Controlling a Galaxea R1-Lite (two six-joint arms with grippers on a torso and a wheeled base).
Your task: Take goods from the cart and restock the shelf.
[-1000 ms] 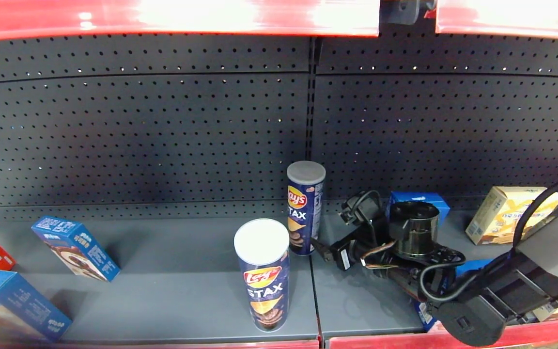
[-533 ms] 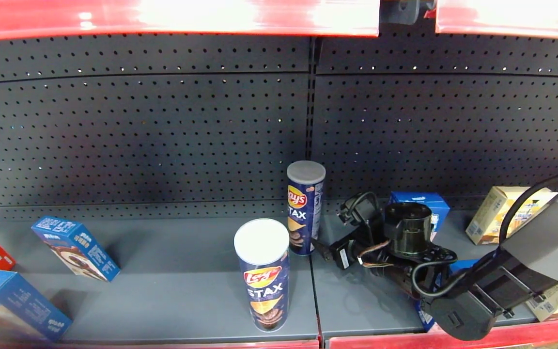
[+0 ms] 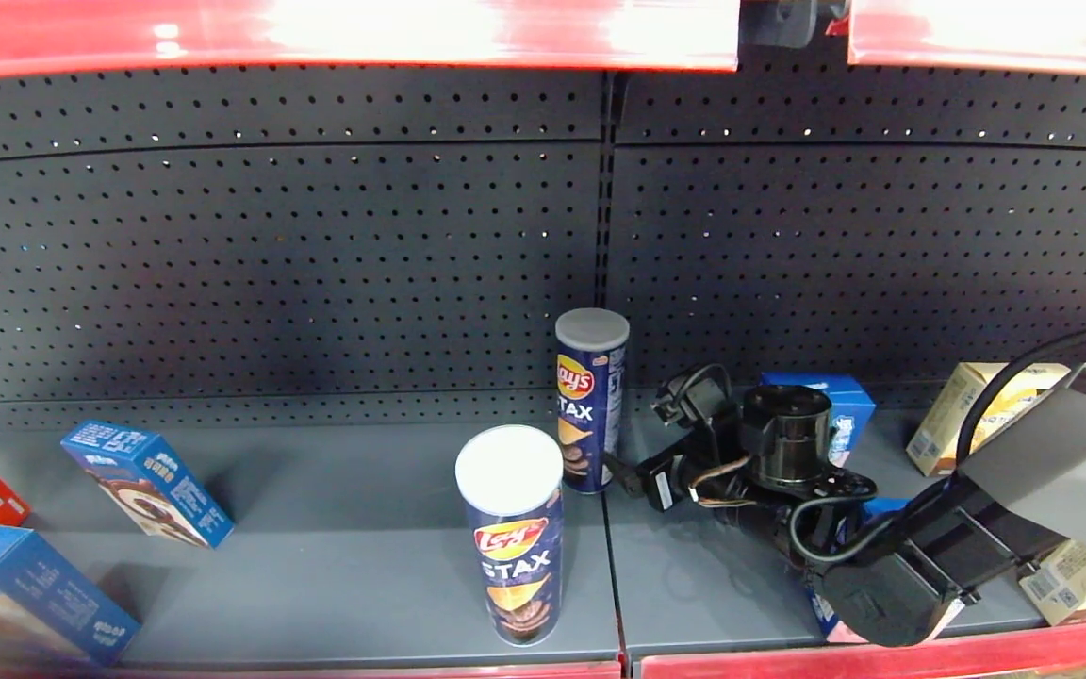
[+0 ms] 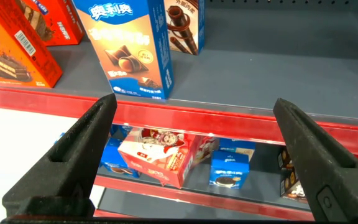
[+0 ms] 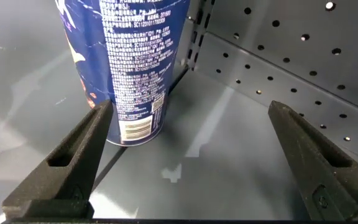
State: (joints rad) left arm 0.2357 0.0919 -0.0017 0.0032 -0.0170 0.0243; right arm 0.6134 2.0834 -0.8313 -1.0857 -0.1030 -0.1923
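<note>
Shelf: grey shelf (image 3: pixel 317 538) with a perforated back panel (image 3: pixel 317 255) behind it.
Far can: tall blue chip can (image 3: pixel 591 396) with a grey lid, upright near the back panel, at the seam between the 2 shelf boards.
Near can: a 2nd blue can (image 3: pixel 511 533) with a white lid, upright at the front edge, left of and nearer than the far can, apart from it.
Right gripper: low over the shelf (image 3: pixel 626 476), just right of the far can's base. In the right wrist view (image 5: pixel 190 109) its fingers are spread wide, and the far can (image 5: pixel 135 62) stands beside 1 fingertip, not clasped; contact cannot be judged.
Left gripper: fingers spread wide with nothing between them (image 4: pixel 194 102), in front of a red shelf edge (image 4: pixel 229 118).
Left side: a blue box (image 3: pixel 147 483), tilted, stands well left of the cans.
Right side: a yellow box (image 3: pixel 967 415) stands at the far right.
</note>
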